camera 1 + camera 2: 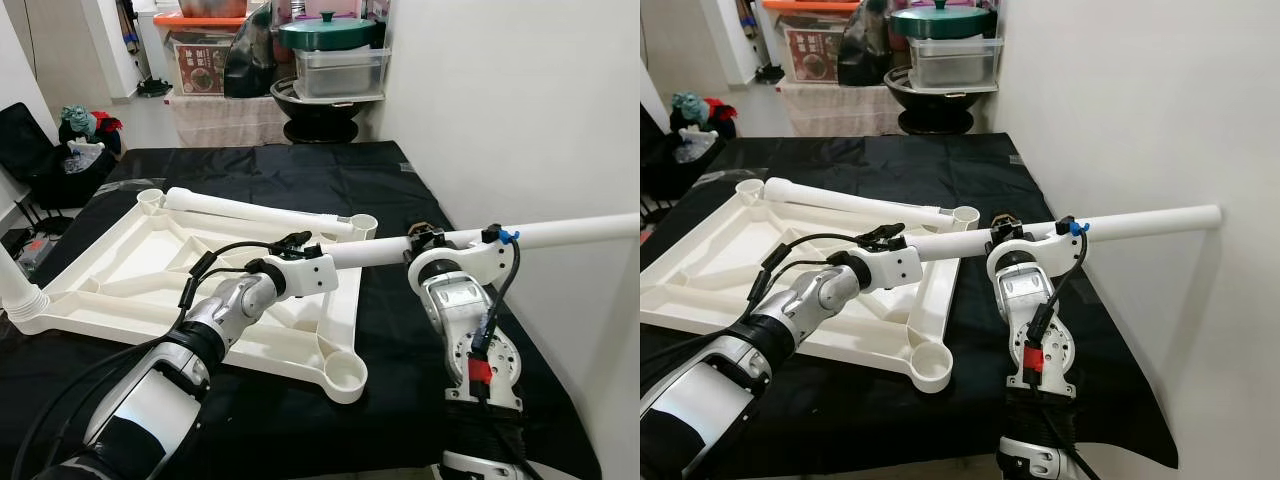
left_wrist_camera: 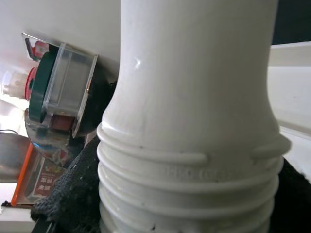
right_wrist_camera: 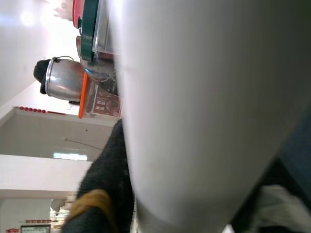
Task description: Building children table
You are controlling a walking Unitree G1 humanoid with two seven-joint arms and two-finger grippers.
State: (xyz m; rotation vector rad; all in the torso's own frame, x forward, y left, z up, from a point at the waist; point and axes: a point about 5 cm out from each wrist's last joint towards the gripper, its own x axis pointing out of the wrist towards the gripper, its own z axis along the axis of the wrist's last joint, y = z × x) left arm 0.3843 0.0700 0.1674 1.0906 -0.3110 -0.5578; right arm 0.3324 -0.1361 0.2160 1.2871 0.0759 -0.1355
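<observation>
While we stand at the near edge of a black mat (image 1: 300,170), we see a white tabletop (image 1: 130,265) lying upside down on it, with round sockets at its corners. One socket (image 1: 347,378) is at the near right corner, another socket (image 1: 362,225) at the far right one. A white leg (image 1: 245,211) lies across the far side of the tabletop, and a second leg (image 1: 18,290) stands in the near left corner.

We hold a third leg (image 1: 1140,224) between both arms, level above the mat and reaching to the right, where its end is near the white wall (image 1: 1140,110). The left gripper (image 1: 300,240) is at the left end of this leg, above the right side of the tabletop. The left wrist view shows the threaded end of the leg very close, with something dark and rough beside it. The right gripper (image 1: 428,238) is at the middle of the leg. The right wrist view shows the smooth tube just in front of the camera. We cannot tell how far each pincer is open, because the fingers are hidden.

Behind the mat there is a shelf (image 1: 260,100) with a green pot (image 1: 328,32) on a clear box (image 1: 340,72).
</observation>
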